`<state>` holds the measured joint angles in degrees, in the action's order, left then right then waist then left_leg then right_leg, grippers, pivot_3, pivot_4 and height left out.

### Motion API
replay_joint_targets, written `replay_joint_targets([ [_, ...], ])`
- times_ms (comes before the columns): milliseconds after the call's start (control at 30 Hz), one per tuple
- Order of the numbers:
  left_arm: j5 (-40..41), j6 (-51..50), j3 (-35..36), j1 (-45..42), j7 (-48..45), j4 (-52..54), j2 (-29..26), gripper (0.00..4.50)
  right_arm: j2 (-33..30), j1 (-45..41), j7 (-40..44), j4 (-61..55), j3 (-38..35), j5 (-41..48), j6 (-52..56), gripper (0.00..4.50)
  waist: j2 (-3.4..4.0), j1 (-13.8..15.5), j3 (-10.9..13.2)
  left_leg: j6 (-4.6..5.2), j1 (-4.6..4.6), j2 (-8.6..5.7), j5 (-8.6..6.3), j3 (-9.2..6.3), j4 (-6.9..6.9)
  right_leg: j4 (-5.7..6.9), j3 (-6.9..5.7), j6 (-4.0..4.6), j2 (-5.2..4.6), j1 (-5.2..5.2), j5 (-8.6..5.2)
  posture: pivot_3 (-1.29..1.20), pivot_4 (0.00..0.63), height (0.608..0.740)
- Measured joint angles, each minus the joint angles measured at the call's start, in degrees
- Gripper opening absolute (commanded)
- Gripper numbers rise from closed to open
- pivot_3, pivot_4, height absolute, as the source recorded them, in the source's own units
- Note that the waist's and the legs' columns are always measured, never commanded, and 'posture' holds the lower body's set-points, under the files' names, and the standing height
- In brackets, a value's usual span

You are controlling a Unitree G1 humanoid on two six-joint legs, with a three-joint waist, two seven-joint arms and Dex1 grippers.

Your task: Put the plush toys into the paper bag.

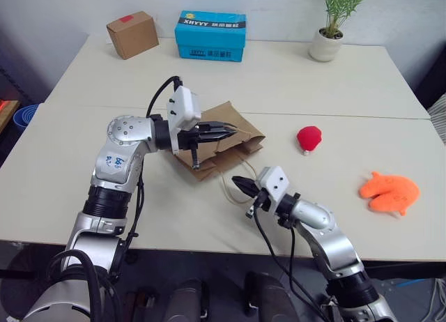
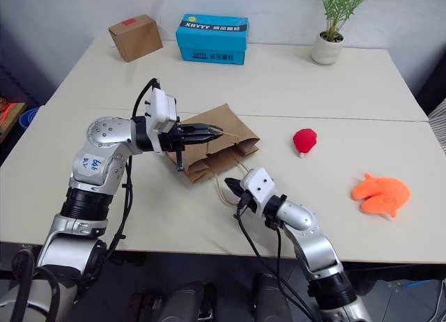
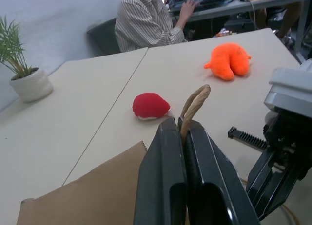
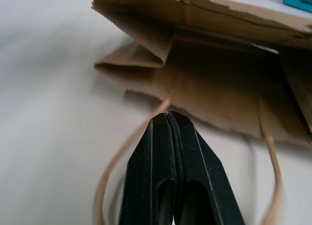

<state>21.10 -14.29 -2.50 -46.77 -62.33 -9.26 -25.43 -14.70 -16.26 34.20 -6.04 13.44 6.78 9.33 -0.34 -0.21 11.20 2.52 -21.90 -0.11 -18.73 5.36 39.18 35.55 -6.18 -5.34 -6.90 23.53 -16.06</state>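
Pale tabletop [image 1: 83, 196] is seen carrying everything. Nearest, the right claw [image 1: 240, 183] is held fully closed at one loop handle [image 4: 117, 157] of the paper bag [image 1: 230, 123]; whether the loop is gripped cannot be told. Just beyond, the left claw [image 1: 224, 132] is clamped on the bag's other handle [image 3: 195, 102], the bag lying crumpled beneath it. Off to the right, the red plush toy [image 1: 309, 137] and the orange plush toy [image 1: 389, 192] are left lying apart. Farthest back stand a cardboard box [image 1: 132, 34], a blue box [image 1: 211, 35] and a potted plant [image 1: 327, 40]

left claw [image 1: 221, 132] pinched closed, raised; right claw [image 1: 240, 184] closed, low.
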Motion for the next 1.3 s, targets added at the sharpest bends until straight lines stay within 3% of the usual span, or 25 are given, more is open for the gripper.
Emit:
replay_joint_targets([
  [300,2.54,-2.47,0.44,-0.53,-1.60,2.38,-0.21,0.05,6.40,-11.87,-4.13,16.05,0.13,-4.81,-4.70,0.00,0.00,-0.13,0.00,-0.08,-0.02,0.07,0.03,-0.01,0.01,-0.01,0.09,0.00,0.14,0.02,0.00,0.00,0.150,0.740],
  [500,6.17,-4.09,3.46,-2.69,1.70,2.91,2.92,0.05,7.98,-16.15,-5.40,26.12,0.39,-7.56,-6.14,0.00,0.00,-0.17,0.00,-0.10,-0.10,0.09,0.04,-0.07,0.02,0.00,0.18,0.00,0.14,0.06,0.00,0.00,0.150,0.740],
  [900,15.45,-9.59,12.77,-8.66,8.01,-0.23,5.38,0.05,7.36,-15.46,-5.05,25.30,0.49,-7.94,-5.52,0.00,-0.02,-0.57,-0.02,-0.13,-0.09,0.09,0.06,-0.10,0.02,0.00,0.18,0.00,0.14,0.04,0.00,0.00,0.150,0.740],
  [1167,12.74,-7.05,9.95,-7.37,7.25,0.03,4.56,0.05,7.11,-13.21,-2.80,21.67,-0.38,-5.54,-3.35,0.00,-0.03,-0.44,-0.03,-0.14,-0.09,0.07,0.06,-0.09,0.02,-0.01,0.16,0.00,0.19,0.04,0.00,0.00,0.150,0.740],
  [1300,12.10,-6.19,8.09,-4.70,7.48,0.63,6.20,0.00,9.67,-9.66,0.16,18.20,-5.03,3.79,-1.05,0.96,-0.03,-0.49,-0.02,-0.16,-0.14,0.11,0.06,-0.09,0.01,-0.01,0.18,0.00,0.22,0.09,0.00,0.00,0.150,0.740],
])
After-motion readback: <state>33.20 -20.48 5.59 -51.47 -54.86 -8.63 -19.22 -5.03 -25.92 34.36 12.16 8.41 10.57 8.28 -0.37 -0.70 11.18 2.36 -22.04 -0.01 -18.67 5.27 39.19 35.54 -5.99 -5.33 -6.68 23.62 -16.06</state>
